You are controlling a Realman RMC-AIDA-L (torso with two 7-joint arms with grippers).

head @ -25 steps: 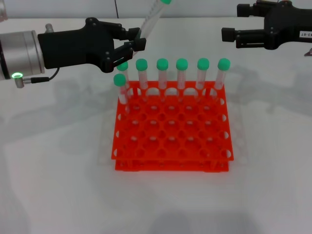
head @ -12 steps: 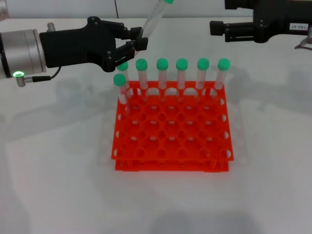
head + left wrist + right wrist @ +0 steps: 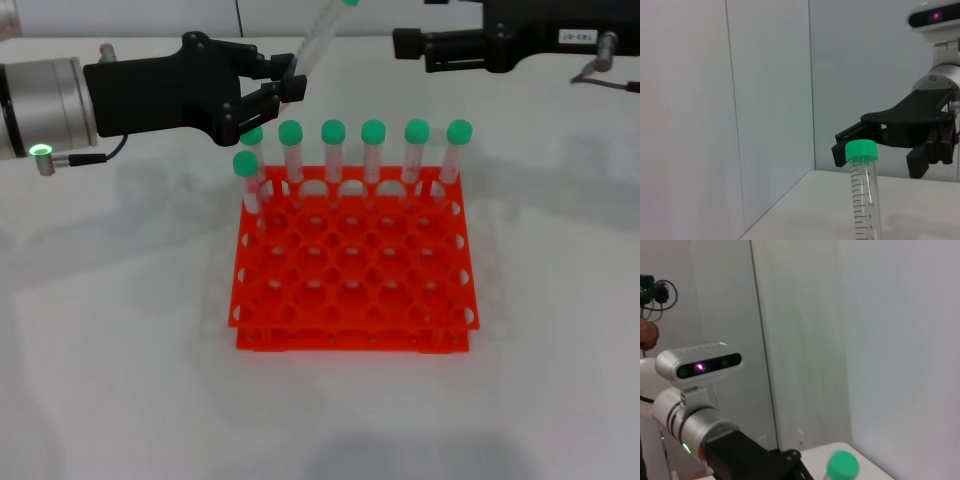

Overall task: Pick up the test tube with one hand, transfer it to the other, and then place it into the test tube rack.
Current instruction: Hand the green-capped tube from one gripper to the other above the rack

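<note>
The left hand (image 3: 282, 92), black and unlabelled on a silver wrist with a green light, reaches in from 9 o'clock above the back left corner of the test tube rack (image 3: 355, 265). It is pinching the test tube (image 3: 313, 42) near its lower end. The tube tilts up toward 1 o'clock, and its green cap is cut off by the upper edge of the head view. In the left wrist view the tube (image 3: 865, 195) stands upright with its green cap on top and printed graduation marks down the side.

The orange-red rack sits in the middle of the white desk (image 3: 120, 340). 6 other green-capped tubes (image 3: 373, 150) stand in its back row, and 1 more stands just in front of them at the left end, making 7.

The right hand (image 3: 400, 44), black with a small white label, comes in from 3 o'clock at the far edge, level, its tips near the held tube but apart from it. In the left wrist view its fingers (image 3: 917, 162) are spread behind the cap.
</note>
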